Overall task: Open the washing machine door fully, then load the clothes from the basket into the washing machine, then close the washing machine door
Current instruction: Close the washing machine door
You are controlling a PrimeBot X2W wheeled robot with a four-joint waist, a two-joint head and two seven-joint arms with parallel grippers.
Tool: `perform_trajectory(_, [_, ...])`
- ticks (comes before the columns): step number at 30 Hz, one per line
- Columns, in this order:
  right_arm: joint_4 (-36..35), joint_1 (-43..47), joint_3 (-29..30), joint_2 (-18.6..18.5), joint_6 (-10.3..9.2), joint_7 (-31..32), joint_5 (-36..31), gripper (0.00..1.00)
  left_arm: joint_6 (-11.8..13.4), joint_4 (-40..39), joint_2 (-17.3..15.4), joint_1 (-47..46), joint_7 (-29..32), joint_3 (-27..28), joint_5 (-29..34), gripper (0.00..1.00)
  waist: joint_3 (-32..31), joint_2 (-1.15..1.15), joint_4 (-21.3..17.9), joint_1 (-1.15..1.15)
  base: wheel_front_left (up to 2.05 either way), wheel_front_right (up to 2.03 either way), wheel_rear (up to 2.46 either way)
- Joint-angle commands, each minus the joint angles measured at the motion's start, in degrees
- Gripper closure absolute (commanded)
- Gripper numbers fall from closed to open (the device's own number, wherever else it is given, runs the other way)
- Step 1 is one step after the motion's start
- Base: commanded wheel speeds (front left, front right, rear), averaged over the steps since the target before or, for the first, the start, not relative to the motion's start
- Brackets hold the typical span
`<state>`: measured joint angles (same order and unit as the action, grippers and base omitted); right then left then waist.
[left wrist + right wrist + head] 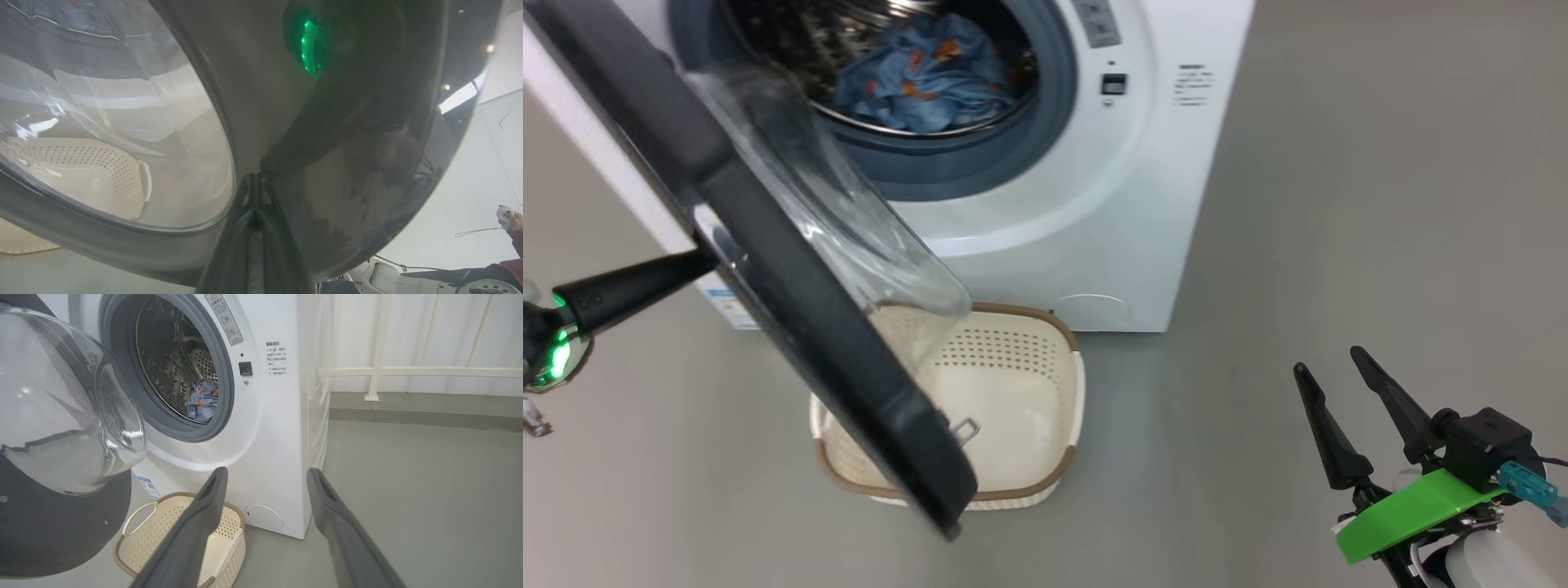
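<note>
The washing machine (1094, 204) stands with its drum uncovered. The blue printed clothes (923, 73) lie inside the drum and also show in the right wrist view as clothes (204, 402). The black washing machine door (792, 302) hangs partly swung, its glass bowl (849, 212) facing the drum. My left gripper (709, 260) is shut, its tips touching the door's outer face (367, 143) beside the window, gripper (255, 176). The cream basket (1029, 392) sits on the floor under the door with no clothes visible in it. My right gripper (1327, 363) is open and holds nothing, well to the right; gripper (266, 473).
Grey floor (1380, 204) spreads to the right of the machine. A white railing (408, 371) and wall stand behind it. A person's hand (510, 218) holding a small controller shows at the right edge of the left wrist view.
</note>
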<state>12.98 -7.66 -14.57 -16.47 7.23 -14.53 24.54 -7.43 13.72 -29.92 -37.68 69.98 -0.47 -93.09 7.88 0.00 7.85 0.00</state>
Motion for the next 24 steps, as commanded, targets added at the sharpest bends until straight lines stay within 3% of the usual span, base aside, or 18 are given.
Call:
perform_trajectory(1, [-1.64, 0.42, -0.60, -0.43, 0.25, -0.47, -0.73, 0.00, -0.06, -1.68, -2.13, -3.21, -0.62, 2.00, 0.23, 1.00, 0.45, 0.00, -2.36, 0.00, 0.00, 0.00, 0.00])
perform_trajectory(8, [-1.84, 0.84, -0.15, -0.30, 0.25, -0.47, -0.85, 0.00, -0.06, -2.33, -0.75, -2.82, -1.94, 1.62, 1.37, 1.00, 0.25, 0.00, -3.92, 0.00, 0.00, 0.00, 0.00])
perform_trajectory(18, [-1.71, 1.71, 0.17, 0.05, 0.25, -0.47, -0.80, 0.00, -0.06, -0.68, -2.08, 0.27, -4.68, 4.04, 3.41, 1.00, -1.02, 0.00, -2.51, 0.00, 0.00, 0.00, 0.00])
perform_trajectory(20, [-1.59, 1.91, -0.02, 0.11, 0.25, -0.47, -0.69, 0.00, -0.06, -0.64, -2.51, 1.75, -5.97, 4.33, 4.69, 0.58, -1.47, 0.00, -2.00, 0.00, 0.00, 0.00, 0.00])
perform_trajectory(21, [-1.58, 1.95, -0.19, 0.10, 0.25, -0.47, -0.65, 0.00, -0.06, -0.69, -2.78, 2.51, -7.13, 4.69, 5.56, 0.09, -1.55, 0.00, -1.84, 0.00, 0.00, 0.00, 0.00])
perform_trajectory(22, [-1.55, 2.02, -0.20, 0.07, 0.25, -0.47, -0.60, 0.00, -0.06, -0.77, -2.85, 3.22, -8.06, 4.74, 6.30, 0.00, -1.74, 0.00, -1.53, 0.00, 0.00, 0.00, 0.00])
perform_trajectory(24, [-1.49, 2.25, -0.25, 0.04, 0.25, -0.47, -0.54, 0.00, -0.06, -1.07, -3.00, 4.69, -10.04, 4.99, 7.53, 0.00, -2.09, 0.00, -0.93, 0.00, 0.00, 0.00, 0.00])
